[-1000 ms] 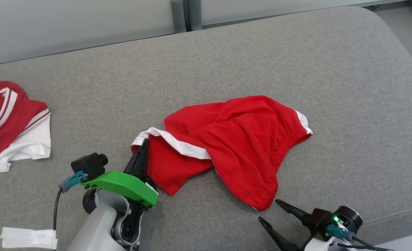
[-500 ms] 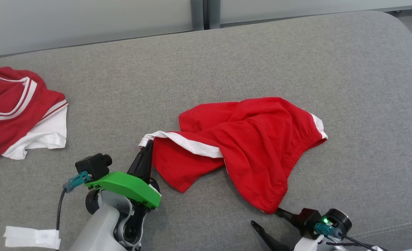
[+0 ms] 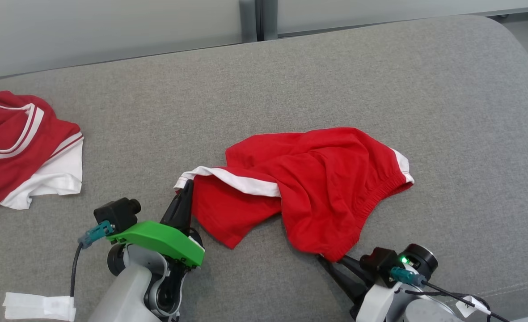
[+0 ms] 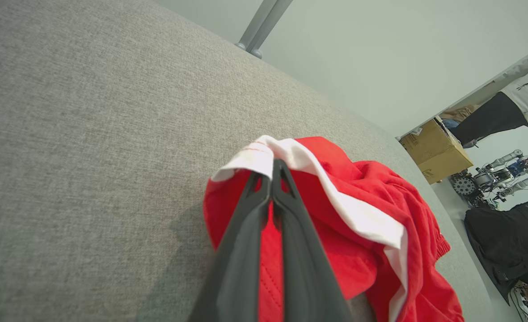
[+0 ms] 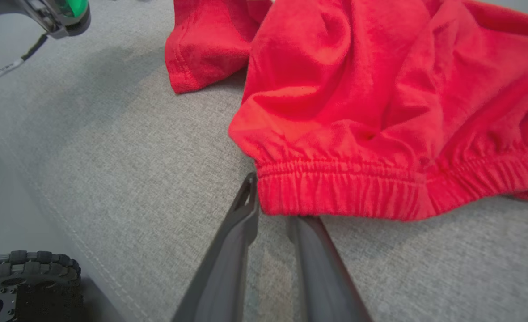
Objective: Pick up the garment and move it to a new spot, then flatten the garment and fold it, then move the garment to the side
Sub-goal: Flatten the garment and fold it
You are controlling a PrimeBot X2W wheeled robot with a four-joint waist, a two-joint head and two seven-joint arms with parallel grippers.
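The red garment [image 3: 326, 188] is laid crumpled on the grey cushion [image 3: 447, 112], with its long axis from left to right between the two arms. Its white-striped hem corner [image 4: 259, 154] is pinched in the closed left gripper [image 3: 185, 190], which is pointed forward, low over the cushion. The elastic waistband [image 5: 335, 192] lies just ahead of the right gripper [image 3: 331, 261] and touches its narrowed fingers; whether it is clamped cannot be told
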